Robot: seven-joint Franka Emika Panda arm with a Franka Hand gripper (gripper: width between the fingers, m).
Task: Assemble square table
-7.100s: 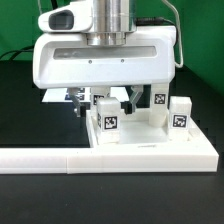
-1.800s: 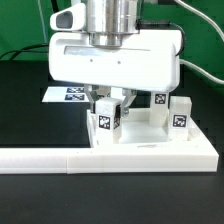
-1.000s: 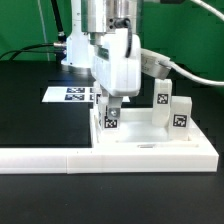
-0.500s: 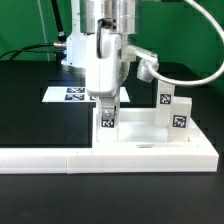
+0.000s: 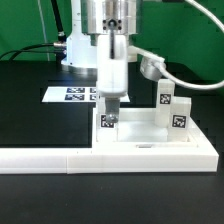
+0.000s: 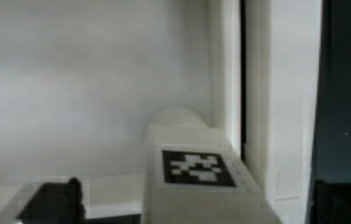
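The white tabletop [image 5: 155,148] is seen lying flat on the black table [image 5: 40,125], pressed against the long white barrier [image 5: 60,157] that runs along its front edge. In the exterior view the arm is hung straight down over the tabletop's corner at that view's left, and the gripper [image 5: 109,108] is lowered onto a white leg [image 5: 108,121] that stands upright there with its tag turned toward the camera. The fingers are open wide around the top of this leg, and it is not clamped. In the wrist view the same leg [image 6: 193,160] is shown with its tag between two dark fingertips [image 6: 56,200], which are seen apart from its sides, against the pale floor of the tabletop [image 6: 83,90]. Two more legs are stood upright at the tabletop's far side toward the exterior view's right: one [image 5: 163,101] further back, one [image 5: 180,113] just beside it and nearer. The marker board [image 5: 70,95] is laid flat on the table behind, at the exterior view's left
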